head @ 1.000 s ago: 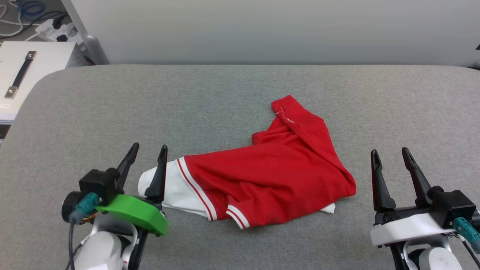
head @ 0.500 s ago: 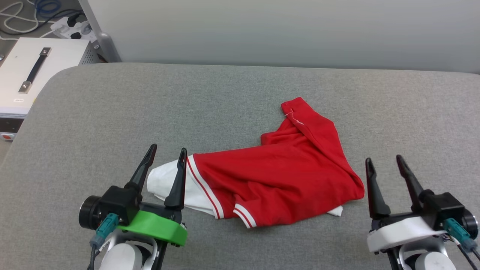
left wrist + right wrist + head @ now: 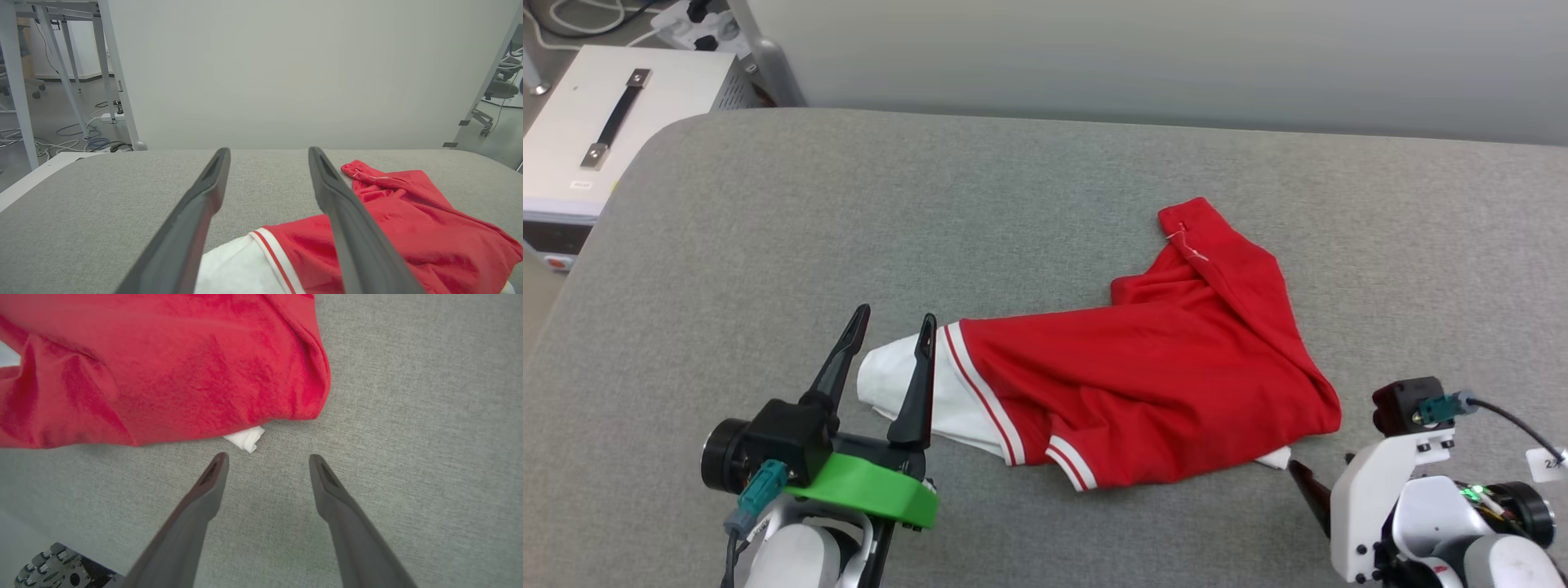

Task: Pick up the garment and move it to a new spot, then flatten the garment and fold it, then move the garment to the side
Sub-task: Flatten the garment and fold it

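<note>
Okay, left gripper [image 3: 895, 314]: fingers spread wide, nothing between them, pointing toward the far edge of the table. In the head view its inner finger [image 3: 918, 384] overlaps the white sleeve [image 3: 890, 384] of the garment [image 3: 1143, 384]; contact cannot be told. In the left wrist view the sleeve end lies low between the two fingers, and the red body runs off behind the right-hand one.

Right gripper [image 3: 268, 455]: fingers also wide apart and empty, aimed down at the grey cloth surface. Its wrist view puts the tips just short of the garment's near right corner, apart from it. A small white scrap of fabric [image 3: 246, 439] pokes out from under the red edge, near the left-hand fingertip of that view. In the head view this arm sits at the lower right, white housing up, with one dark finger showing beside the garment's corner.

Garment lies crumpled on the grey padded table [image 3: 931, 204], between the two grippers and a bit right of centre. The white sleeve points at the left gripper, with red-white striped trim where it meets the red. A second striped trim [image 3: 1072, 464] shows on the near edge. A red flap [image 3: 1201, 237] sticks out toward the far side, with a loose white thread on it.

Beyond the table's far left corner: a white box [image 3: 572, 155] with a black strap handle, a power strip [image 3: 698, 16] with cables, and a pale wall panel [image 3: 1135, 57] behind.
</note>
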You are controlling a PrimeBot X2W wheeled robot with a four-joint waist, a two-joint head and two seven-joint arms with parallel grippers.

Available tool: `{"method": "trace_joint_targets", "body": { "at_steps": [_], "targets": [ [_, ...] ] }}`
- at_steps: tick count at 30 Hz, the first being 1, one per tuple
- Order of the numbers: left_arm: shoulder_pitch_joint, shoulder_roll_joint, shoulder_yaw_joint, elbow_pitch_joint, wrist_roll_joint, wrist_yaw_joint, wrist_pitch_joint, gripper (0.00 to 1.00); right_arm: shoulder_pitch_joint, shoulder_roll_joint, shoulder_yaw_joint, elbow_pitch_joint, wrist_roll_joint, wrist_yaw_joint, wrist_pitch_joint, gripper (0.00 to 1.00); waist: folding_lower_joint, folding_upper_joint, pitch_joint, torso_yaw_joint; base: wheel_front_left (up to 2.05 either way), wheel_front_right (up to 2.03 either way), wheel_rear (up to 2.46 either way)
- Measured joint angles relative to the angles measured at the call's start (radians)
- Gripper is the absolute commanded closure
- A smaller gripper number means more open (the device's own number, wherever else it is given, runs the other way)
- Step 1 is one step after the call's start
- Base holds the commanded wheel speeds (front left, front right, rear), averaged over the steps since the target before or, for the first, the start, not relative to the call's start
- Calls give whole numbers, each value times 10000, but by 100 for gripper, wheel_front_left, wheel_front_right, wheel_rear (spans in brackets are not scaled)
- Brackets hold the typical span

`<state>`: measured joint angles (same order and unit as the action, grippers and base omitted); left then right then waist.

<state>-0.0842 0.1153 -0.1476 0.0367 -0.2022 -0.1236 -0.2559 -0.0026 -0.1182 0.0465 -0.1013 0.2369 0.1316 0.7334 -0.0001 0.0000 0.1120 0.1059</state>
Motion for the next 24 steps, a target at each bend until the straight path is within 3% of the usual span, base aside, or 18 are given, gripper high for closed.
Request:
{"method": "trace_joint_targets", "body": {
  "at_steps": [4, 8, 24],
  "targets": [
    [-48, -98, 19, 36, 4, -15, 0, 0, -213, 6, -290, -194, -314, 0, 1200, 0, 0, 0, 143, 246, 0, 0, 0],
    [-129, -125, 21, 48, 4, -38, 0, 0, -387, 25, -355, -255, -548, 0, 1730, 0, 0, 0, 292, 475, 0, 0, 0],
    [-422, -130, -44, 65, -29, -42, 0, 0, -953, -562, 838, 663, -825, 0, 1764, 0, 0, 0, 973, 1097, 0, 0, 0]
  ]
}}
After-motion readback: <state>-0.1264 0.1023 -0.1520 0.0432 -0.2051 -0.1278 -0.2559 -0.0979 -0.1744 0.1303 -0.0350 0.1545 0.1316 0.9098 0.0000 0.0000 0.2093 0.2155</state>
